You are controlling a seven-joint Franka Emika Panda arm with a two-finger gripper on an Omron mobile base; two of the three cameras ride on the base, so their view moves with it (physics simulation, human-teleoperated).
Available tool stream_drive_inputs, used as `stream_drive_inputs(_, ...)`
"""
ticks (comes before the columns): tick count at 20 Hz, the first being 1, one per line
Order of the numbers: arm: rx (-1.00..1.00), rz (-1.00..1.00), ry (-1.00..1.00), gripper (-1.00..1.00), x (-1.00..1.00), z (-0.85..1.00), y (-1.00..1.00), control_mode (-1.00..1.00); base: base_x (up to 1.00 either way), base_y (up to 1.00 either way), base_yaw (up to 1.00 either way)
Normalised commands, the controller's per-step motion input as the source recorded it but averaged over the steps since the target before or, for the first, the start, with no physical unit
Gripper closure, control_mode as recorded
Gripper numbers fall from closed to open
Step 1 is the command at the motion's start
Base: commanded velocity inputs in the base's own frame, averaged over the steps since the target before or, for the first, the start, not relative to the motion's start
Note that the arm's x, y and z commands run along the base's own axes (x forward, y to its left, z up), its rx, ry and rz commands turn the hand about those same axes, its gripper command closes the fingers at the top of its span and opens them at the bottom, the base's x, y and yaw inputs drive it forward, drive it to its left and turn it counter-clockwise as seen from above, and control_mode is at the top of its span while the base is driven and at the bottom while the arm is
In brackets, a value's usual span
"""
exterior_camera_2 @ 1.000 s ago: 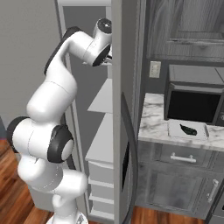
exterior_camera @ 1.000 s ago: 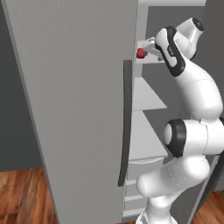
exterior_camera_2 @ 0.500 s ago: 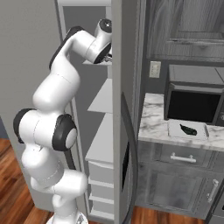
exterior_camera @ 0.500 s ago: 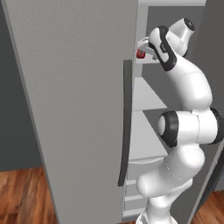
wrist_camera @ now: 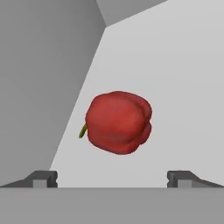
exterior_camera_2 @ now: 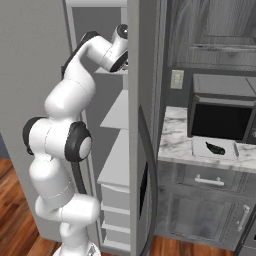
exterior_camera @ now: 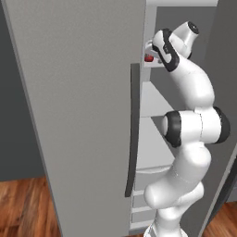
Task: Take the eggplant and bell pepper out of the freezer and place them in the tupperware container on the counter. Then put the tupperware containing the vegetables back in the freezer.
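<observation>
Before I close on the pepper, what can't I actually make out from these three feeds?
- Gripper, hand view: only the tips show, spread wide; the bottom edge cuts off the rest.
- Bell pepper, left base view: a red sliver, the arm and freezer door covering most.
- Eggplant in the tupperware container, right base view: too small for detail.

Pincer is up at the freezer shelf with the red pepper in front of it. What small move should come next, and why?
Probably ease the pincer straight forward until its tips flank the bell pepper, then close. In the hand view the fingertips stand wide apart and short of the pepper, which sits centered between them on the white freezer shelf. The eggplant already lies in the tupperware container.
</observation>
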Motion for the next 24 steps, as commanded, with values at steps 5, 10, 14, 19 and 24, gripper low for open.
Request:
stream_drive_inputs(5, 0.0, 0.0, 0.0, -1.0, 0.38, -0.05, 0.0, -1.0, 0.0, 0.0, 0.0)
stream_drive_inputs(10, 0.0, 0.0, 0.0, -1.0, 0.32, -0.04, 0.0, -1.0, 0.0, 0.0, 0.0)
stream_drive_inputs(14, 0.0, 0.0, 0.0, -1.0, 0.31, -0.05, 0.0, -1.0, 0.0, 0.0, 0.0)
stream_drive_inputs(19, 0.0, 0.0, 0.07, 1.0, 0.02, -0.22, 0.02, -1.0, 0.0, 0.0, 0.0)
stream_drive_inputs(24, 0.0, 0.0, 0.14, 1.0, -0.05, -0.31, 0.01, -1.0, 0.0, 0.0, 0.0)
